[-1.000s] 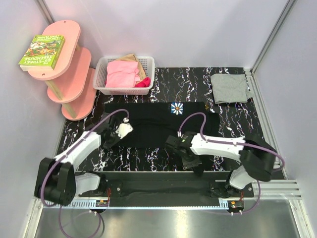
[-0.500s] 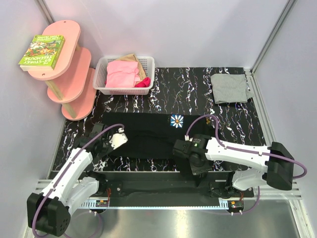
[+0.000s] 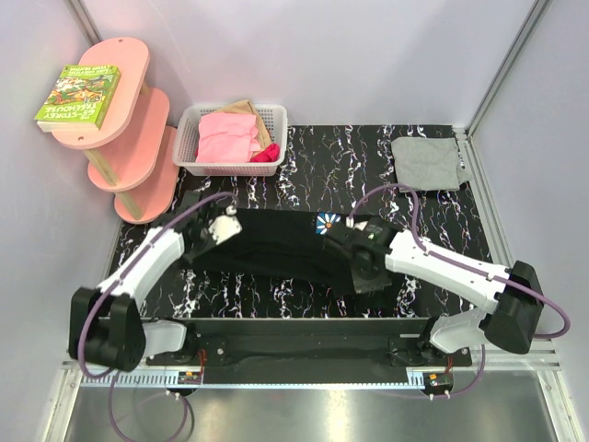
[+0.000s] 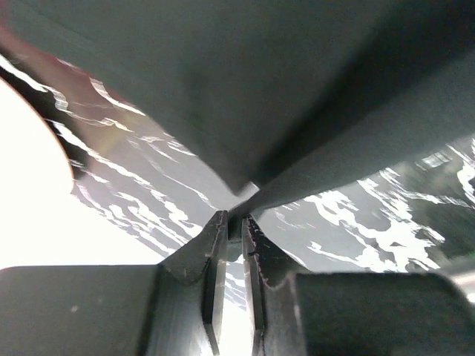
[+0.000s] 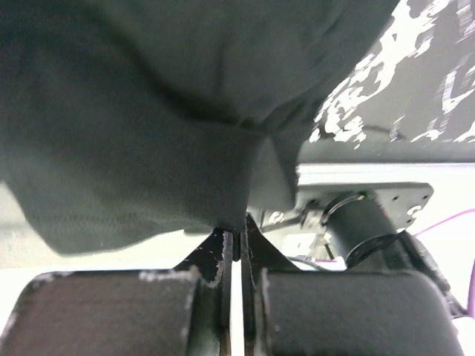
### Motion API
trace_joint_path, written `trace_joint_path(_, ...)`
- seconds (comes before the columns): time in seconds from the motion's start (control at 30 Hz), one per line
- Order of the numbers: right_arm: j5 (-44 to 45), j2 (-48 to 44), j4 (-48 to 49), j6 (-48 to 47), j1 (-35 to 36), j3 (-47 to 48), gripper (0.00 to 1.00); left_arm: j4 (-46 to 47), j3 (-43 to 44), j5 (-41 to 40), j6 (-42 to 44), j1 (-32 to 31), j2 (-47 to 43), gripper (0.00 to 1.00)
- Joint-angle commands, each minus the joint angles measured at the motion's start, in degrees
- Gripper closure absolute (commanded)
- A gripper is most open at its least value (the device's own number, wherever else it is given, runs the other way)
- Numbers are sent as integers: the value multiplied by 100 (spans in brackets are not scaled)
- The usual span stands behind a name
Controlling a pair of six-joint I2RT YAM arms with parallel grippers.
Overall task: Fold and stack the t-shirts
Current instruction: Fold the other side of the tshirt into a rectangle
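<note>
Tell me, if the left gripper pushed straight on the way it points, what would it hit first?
The left gripper would meet the black shirt at once: it is shut on a fold of it, and cloth fills the view ahead. What lies behind is hidden.

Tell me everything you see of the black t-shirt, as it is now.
The black t-shirt is soft dark cloth with a blue-and-white flower print at its far edge. It stretches crosswise over the marbled table, partly lifted. The left gripper pinches its left end, the right gripper its right end.
</note>
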Motion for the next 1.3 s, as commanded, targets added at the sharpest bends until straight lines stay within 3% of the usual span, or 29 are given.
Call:
trace_joint_path(0.0, 487, 102, -136, -528, -486, 389, 100, 412, 701, -186, 242, 203, 486, 85)
trace_joint_path(0.57, 654, 1112, 716, -1538, -1708, 1523, 100, 825, 1177, -283, 479, 397, 1321, 88)
trace_joint_path(1.0, 750, 2351, 1244, -2101, -2526, 2340, 100, 1115, 2107, -485, 541, 564, 2780, 91)
trace_joint_path(1.2, 655, 2992, 1279, -2049, -2666, 3026, 100, 1237, 2328, -538, 567, 599, 3228, 91)
trace_joint_path(1.27, 663, 3178, 1270, -2057, -2719, 3289, 100, 1334, 2346, -608, 567, 599, 3351, 86)
